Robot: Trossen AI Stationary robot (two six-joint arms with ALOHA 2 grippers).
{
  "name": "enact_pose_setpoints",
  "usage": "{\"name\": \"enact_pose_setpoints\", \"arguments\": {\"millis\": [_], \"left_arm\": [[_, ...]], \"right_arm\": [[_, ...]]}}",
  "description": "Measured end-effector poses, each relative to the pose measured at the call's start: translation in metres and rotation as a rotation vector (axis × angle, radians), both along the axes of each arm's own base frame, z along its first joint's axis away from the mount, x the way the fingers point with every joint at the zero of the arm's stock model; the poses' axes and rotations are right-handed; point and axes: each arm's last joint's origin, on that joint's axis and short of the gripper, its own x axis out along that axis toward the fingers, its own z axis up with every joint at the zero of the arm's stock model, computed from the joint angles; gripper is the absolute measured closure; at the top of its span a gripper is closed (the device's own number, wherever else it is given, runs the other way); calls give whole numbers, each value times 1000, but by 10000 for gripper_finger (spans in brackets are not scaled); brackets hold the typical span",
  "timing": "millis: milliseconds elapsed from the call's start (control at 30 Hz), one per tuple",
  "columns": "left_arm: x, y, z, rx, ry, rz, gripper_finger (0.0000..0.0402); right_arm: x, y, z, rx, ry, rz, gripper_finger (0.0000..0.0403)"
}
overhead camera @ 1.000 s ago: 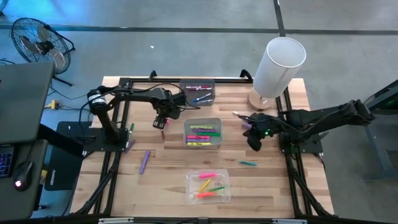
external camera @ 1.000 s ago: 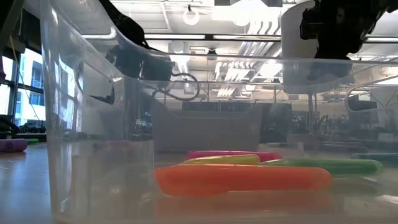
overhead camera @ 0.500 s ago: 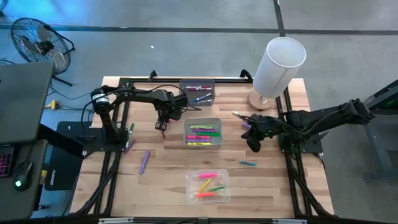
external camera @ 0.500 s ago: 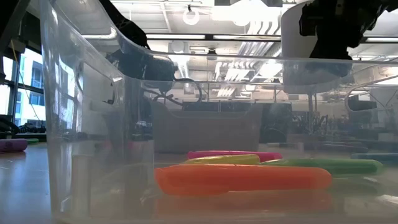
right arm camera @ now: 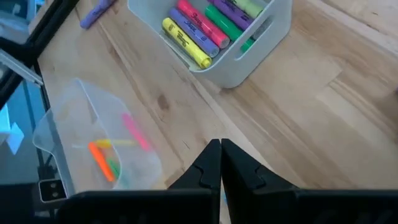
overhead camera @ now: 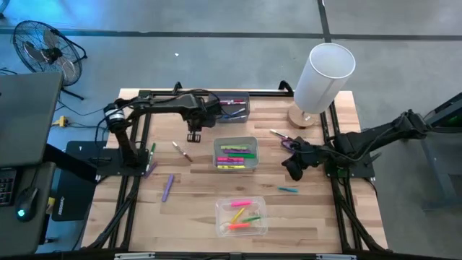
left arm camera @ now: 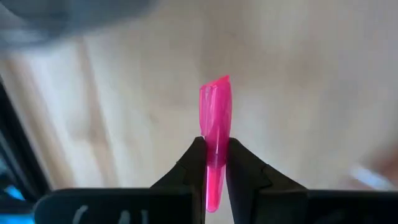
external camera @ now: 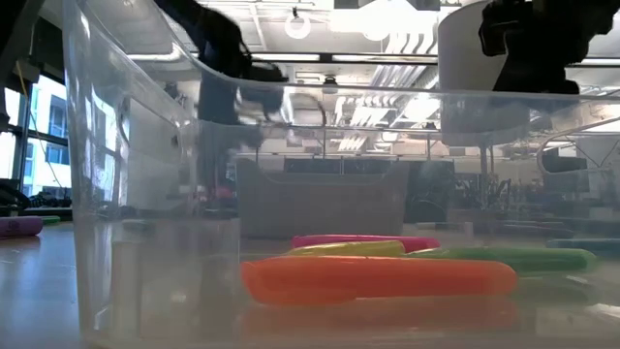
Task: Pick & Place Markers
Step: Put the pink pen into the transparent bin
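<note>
A pink marker (left arm camera: pixel 215 112) is held in my left gripper (overhead camera: pixel 195 135), which hangs over the wood table's far left part, next to the far grey bin (overhead camera: pixel 229 107). My right gripper (overhead camera: pixel 294 170) stands shut and holds nothing, right of the middle bin (overhead camera: pixel 235 153), which has several markers lying in it. Loose markers lie flat on the table: a pale one (overhead camera: pixel 181 150), a purple one (overhead camera: pixel 167 186), a teal one (overhead camera: pixel 288 189) and one near the white cylinder (overhead camera: pixel 277 133). A clear bin (overhead camera: pixel 242 217) at the near middle holds several more. My left gripper pinches the pink marker's body (left arm camera: pixel 216 152) between its two fingertips (left arm camera: pixel 198 163). The marker runs along the fingers and sticks out past their tips, its other end reaching back between them. It is lifted clear of the table.
A tall white cylinder (overhead camera: pixel 323 76) on a round base stands at the far right corner. Black frame rails (overhead camera: pixel 130 195) run along the table's left and right sides. Bare wood lies between the middle bin and the clear bin. A fan (overhead camera: pixel 45 49) stands on the floor beyond.
My left gripper has risen from the table beside the pale marker and gone toward the far edge, nearer the far bin, taking the pink marker up with it. My right gripper has shifted a little toward the near edge.
</note>
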Motion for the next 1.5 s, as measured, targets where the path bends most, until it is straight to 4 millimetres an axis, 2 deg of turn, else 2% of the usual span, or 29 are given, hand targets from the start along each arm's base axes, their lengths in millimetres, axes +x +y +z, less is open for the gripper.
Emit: {"name": "enact_pose_setpoints", "arguments": {"millis": [133,200,267,333,433,533,633,767,833,933,1000,1100,1333,1500], "left_arm": [[-1,-20,43,7,-75,70,373],[-10,-37,65,-3,-78,102,373],[-8,-53,89,13,-201,140,373],[-14,-73,103,-7,-227,190,373],[-3,-105,121,-65,-361,229,373],[5,-142,129,-133,-439,212,373],[29,-177,124,-194,-547,171,373],[62,-217,112,-262,-626,169,373],[71,-230,102,-263,-577,182,373],[98,-249,86,-301,-567,183,373],[108,-261,74,-322,-509,173,373],[125,-279,69,-385,-515,153,373],[133,-310,53,-455,-439,143,366],[131,-313,54,-475,-433,172,284]], "right_arm": [[-3,12,-3,-24,10,-23,402],[-4,18,-6,-42,22,-22,403],[-5,24,-14,-50,38,-10,402],[-7,30,-27,-47,59,6,403],[-12,39,-49,0,61,21,402],[-16,48,-67,60,18,39,403],[-20,58,-76,64,-60,65,403],[-28,65,-79,30,-67,117,403],[-30,68,-79,18,-68,157,403],[-31,70,-78,4,-71,194,403],[-32,71,-78,-2,-72,209,403],[-34,73,-78,-5,-66,243,403],[-37,77,-79,-1,-53,306,403],[-38,78,-79,-6,-54,319,403]]}}
